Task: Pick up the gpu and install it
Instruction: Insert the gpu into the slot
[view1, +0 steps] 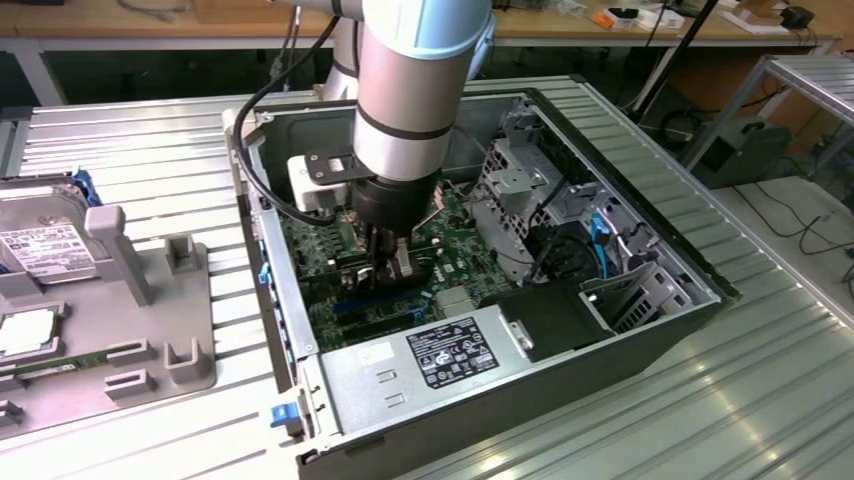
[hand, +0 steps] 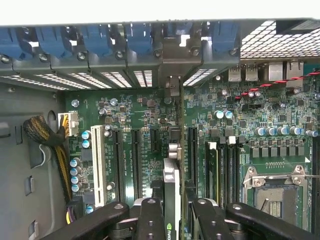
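My gripper (view1: 390, 268) reaches down into the open computer case (view1: 641, 215), low over the green motherboard (view1: 320, 260). It is shut on the gpu (hand: 171, 187), which the wrist view shows edge-on between the two black fingers (hand: 150, 220). The card stands upright, in line with the long black expansion slots (hand: 136, 160) of the motherboard (hand: 150, 120). Its silver bracket end (hand: 172, 150) points toward the slot openings in the case's rear wall (hand: 171, 82). Whether the card's lower edge sits in a slot is hidden by the card itself.
A power supply (view1: 441, 365) fills the case's near end and a drive cage (view1: 527, 195) stands at the exterior view's right. A yellow-black cable bundle (hand: 50, 145) and the CPU socket (hand: 275, 192) flank the slots. Outside, a grey fixture (view1: 154, 320) holds a hard drive (view1: 47, 245).
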